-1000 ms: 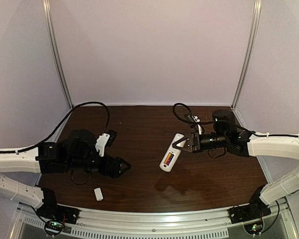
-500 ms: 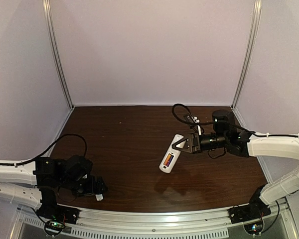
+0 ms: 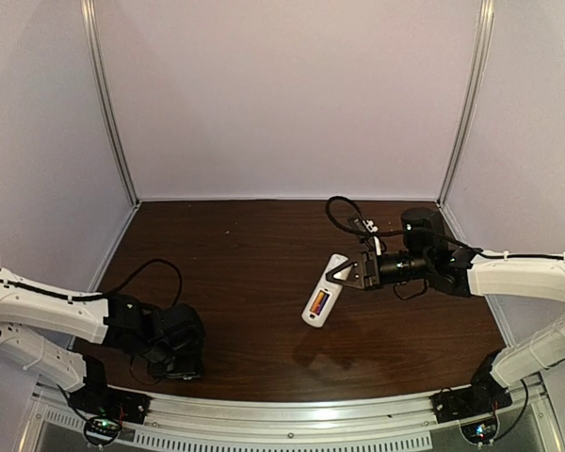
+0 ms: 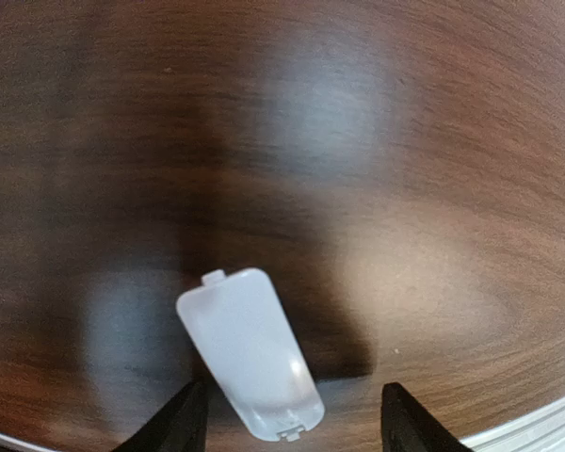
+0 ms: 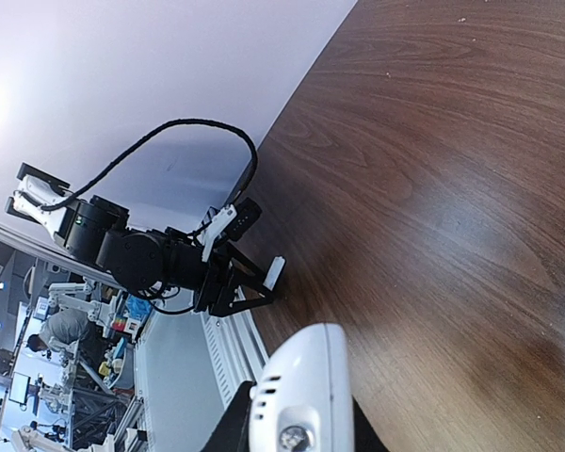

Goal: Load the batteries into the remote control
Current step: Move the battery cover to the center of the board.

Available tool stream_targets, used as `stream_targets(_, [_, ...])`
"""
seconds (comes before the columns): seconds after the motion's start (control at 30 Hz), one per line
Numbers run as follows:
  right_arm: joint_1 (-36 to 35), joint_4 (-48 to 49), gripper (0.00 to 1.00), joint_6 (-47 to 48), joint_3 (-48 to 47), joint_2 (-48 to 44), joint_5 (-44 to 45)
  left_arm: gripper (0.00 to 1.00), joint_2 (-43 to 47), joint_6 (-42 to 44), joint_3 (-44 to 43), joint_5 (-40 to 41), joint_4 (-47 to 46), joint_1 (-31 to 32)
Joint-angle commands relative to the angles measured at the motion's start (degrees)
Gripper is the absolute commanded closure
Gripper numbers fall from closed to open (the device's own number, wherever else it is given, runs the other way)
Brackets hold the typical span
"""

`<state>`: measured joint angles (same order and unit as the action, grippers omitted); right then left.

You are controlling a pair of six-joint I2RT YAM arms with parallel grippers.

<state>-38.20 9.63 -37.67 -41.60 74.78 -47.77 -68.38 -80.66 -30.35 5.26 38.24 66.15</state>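
Note:
My right gripper [image 3: 333,273] is shut on one end of the white remote control [image 3: 320,290] and holds it above the table's middle. The batteries [image 3: 318,301], one orange and one purple-blue, show in its open back. In the right wrist view only the remote's rounded end [image 5: 301,386] shows between my fingers. My left gripper [image 4: 292,407] is low at the near left edge. It stands open around a small plain white cover [image 4: 248,353] on the wood; the right finger [image 4: 400,424] is well clear of it. In the top view that cover is hidden under the left gripper [image 3: 184,363].
A metal rail [image 3: 282,419] runs along the table's near edge, close in front of the left gripper. Upright frame posts [image 3: 108,104] stand at the back corners before pale walls. A black cable [image 3: 344,212] loops beside the right arm.
The left arm has swung back to the near left edge and come down over the white cover, and its jaws have narrowed. The right arm and the remote have not moved.

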Motion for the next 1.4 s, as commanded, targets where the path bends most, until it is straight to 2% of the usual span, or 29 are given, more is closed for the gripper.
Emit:
stream_targets(0.0, [0.7, 0.7, 1.00, 0.6, 1.1, -1.0, -0.6, 0.40, -7.0, 3.4, -3.3, 0.3, -2.2, 1.8])
stream_targets(0.3, [1.5, 0.8, 1.00, 0.7, 2.0, -1.5, -0.8, 0.56, -17.1, 14.3, -8.8, 3.3, -8.4, 3.9])
stream_targets(0.43, [1.9, 0.3, 1.00, 0.8, 2.1, -2.2, -0.9, 0.63, -21.6, 15.5, -10.8, 3.9, -8.9, 3.8])
stream_targets(0.67, [2.4, 0.1, 1.00, 0.9, 2.5, -2.5, -1.2, 0.67, -21.8, 18.6, -11.1, 7.1, -10.6, 1.7])
stream_targets(0.77, [2.6, 0.2, 1.00, 0.9, 2.3, -2.5, -1.3, 0.64, -21.5, 23.4, -10.3, 5.9, -13.1, -2.1])
stream_targets(0.93, [2.8, 0.0, 1.00, 0.9, 2.3, -2.5, -1.3, 0.50, -20.4, 32.2, -9.8, 2.3, -17.5, -8.7])
stream_targets(1.07, [2.9, 0.0, 1.00, 1.0, 2.3, -2.5, -1.2, 0.42, -23.2, 35.8, -12.3, 2.0, -17.2, -10.6])
stream_targets(1.23, [3.0, -0.4, 1.00, 1.3, 2.3, -2.5, -1.2, 0.41, -26.2, 38.9, -14.2, -0.5, -19.9, -11.6])
stream_targets(1.37, [3.3, -1.3, 1.00, 1.8, 2.2, -2.9, -1.1, 0.45, -27.9, 41.8, -15.1, -7.4, -23.8, -11.5])
